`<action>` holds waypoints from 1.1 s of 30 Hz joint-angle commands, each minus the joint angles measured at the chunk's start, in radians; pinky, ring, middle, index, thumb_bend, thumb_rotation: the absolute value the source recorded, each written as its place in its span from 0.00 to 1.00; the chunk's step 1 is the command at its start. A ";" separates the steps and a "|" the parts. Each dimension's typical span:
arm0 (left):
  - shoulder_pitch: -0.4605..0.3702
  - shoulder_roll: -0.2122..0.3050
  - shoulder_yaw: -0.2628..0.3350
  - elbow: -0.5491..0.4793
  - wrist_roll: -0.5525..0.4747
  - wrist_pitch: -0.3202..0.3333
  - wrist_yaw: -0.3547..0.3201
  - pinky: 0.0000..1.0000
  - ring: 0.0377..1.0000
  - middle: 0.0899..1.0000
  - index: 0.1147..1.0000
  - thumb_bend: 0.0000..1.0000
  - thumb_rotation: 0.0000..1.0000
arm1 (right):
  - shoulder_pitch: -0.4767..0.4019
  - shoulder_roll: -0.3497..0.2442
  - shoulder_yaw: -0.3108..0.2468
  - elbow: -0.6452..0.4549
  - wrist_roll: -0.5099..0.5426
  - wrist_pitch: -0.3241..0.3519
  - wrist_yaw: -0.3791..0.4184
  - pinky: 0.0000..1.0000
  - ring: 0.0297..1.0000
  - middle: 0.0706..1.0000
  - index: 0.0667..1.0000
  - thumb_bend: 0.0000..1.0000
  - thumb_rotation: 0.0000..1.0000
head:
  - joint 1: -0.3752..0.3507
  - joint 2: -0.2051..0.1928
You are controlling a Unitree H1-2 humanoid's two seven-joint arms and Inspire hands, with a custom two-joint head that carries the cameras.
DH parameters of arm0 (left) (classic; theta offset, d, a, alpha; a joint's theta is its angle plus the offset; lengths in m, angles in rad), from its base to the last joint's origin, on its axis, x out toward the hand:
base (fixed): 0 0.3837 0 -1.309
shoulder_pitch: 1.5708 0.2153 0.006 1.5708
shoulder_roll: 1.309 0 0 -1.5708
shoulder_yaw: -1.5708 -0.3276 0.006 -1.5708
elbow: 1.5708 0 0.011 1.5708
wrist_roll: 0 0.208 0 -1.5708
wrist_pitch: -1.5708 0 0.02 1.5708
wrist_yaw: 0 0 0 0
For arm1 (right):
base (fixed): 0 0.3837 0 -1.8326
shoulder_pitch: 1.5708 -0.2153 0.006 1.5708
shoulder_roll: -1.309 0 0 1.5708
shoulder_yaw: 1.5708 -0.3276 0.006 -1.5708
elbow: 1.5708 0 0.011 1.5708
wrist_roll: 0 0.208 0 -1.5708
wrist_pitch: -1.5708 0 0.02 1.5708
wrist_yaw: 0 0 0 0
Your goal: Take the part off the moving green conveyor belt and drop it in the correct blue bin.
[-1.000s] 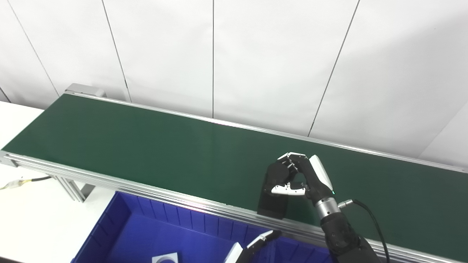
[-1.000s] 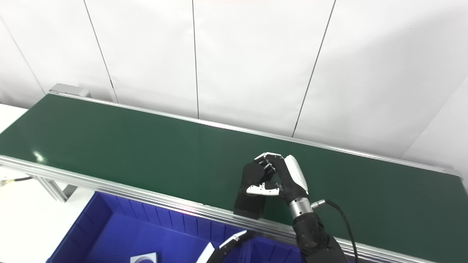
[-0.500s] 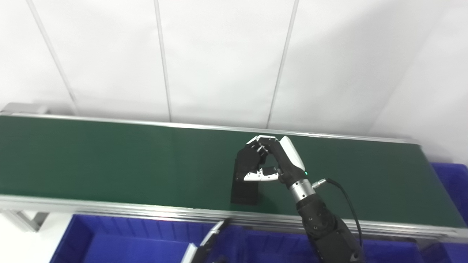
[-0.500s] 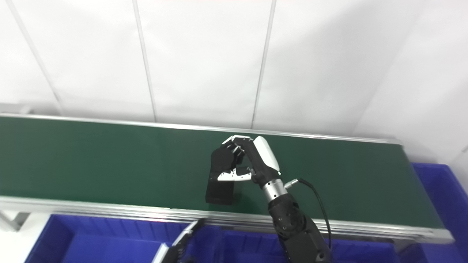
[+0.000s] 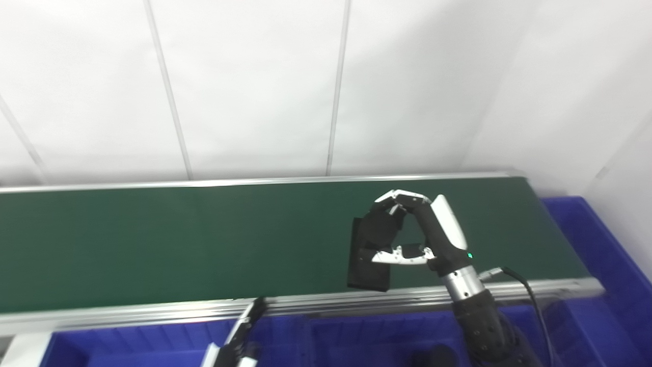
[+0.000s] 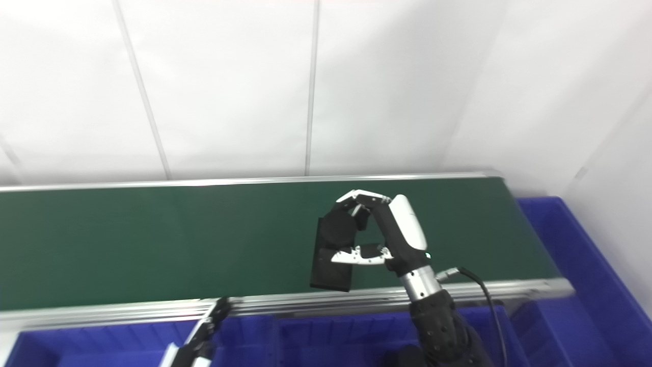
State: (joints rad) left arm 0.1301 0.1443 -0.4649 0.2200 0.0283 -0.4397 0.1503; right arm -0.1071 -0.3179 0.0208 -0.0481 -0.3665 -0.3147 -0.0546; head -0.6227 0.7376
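At the bottom edge the left hand (image 5: 234,344) shows only as a few fingers reaching up toward the belt's near rail, cut off by the frame, so whether it is open or closed cannot be told. Around it runs a row of blue bins (image 5: 153,344) below the rail; in both views their insides are mostly cropped and no contents can be made out, though a dark rounded shape by the right forearm cannot be identified. A further bin (image 6: 586,265) wraps round the belt's right end, and the right eye view shows a little more of its floor, which looks bare. Just above the near rail, the right hand (image 5: 407,237) is closed on the part (image 5: 369,255), a flat black block pinched between fingers on top and thumb across its face; its lower end hangs at the belt's near edge, and whether it touches the belt (image 5: 153,239) cannot be told. The green belt stretches left, bare, with its far rail against the white panelled wall (image 5: 254,86). Compared with a second ago the camera has swung right: the belt's right end and the end bin are now in view, the left end is gone, and the grip on the part is unchanged.
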 commanded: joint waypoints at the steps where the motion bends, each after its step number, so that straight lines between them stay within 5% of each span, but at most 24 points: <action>1: -0.014 0.004 0.027 -0.049 -0.009 -0.030 -0.039 0.94 0.93 0.92 0.93 0.60 1.00 | 0.006 -0.023 -0.041 -0.088 0.025 0.052 0.012 0.27 0.30 0.37 0.47 0.52 0.00 | -0.013 0.039; 10: -0.006 -0.032 0.119 -0.150 -0.009 -0.030 -0.120 0.83 0.87 0.88 0.88 0.62 1.00 | 0.196 -0.069 -0.176 -0.289 0.068 0.209 0.073 0.31 0.34 0.39 0.48 0.52 0.00 | -0.049 0.091; 18: -0.008 -0.045 0.175 -0.173 -0.084 -0.030 -0.210 0.84 0.87 0.87 0.89 0.57 1.00 | 0.315 -0.052 -0.268 -0.395 0.097 0.380 0.099 0.28 0.30 0.37 0.49 0.52 0.00 | -0.186 0.105; 23: -0.018 -0.049 0.217 -0.138 -0.128 -0.029 -0.271 0.90 0.91 0.90 0.90 0.62 1.00 | 0.339 -0.048 -0.302 -0.390 0.086 0.422 0.093 0.26 0.29 0.37 0.49 0.52 0.00 | -0.259 0.090; 33: -0.030 -0.092 0.332 -0.030 -0.151 -0.030 -0.389 0.95 0.92 0.89 0.90 0.74 1.00 | 0.350 -0.061 -0.330 -0.267 0.001 0.451 0.066 0.25 0.29 0.37 0.49 0.52 0.00 | -0.261 0.081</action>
State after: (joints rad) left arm 0.1244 0.0657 -0.1370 0.2064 -0.1117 -0.4400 -0.2022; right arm 0.2506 -0.3567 -0.2908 -0.3083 -0.3497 0.1240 0.0418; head -0.8836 0.8176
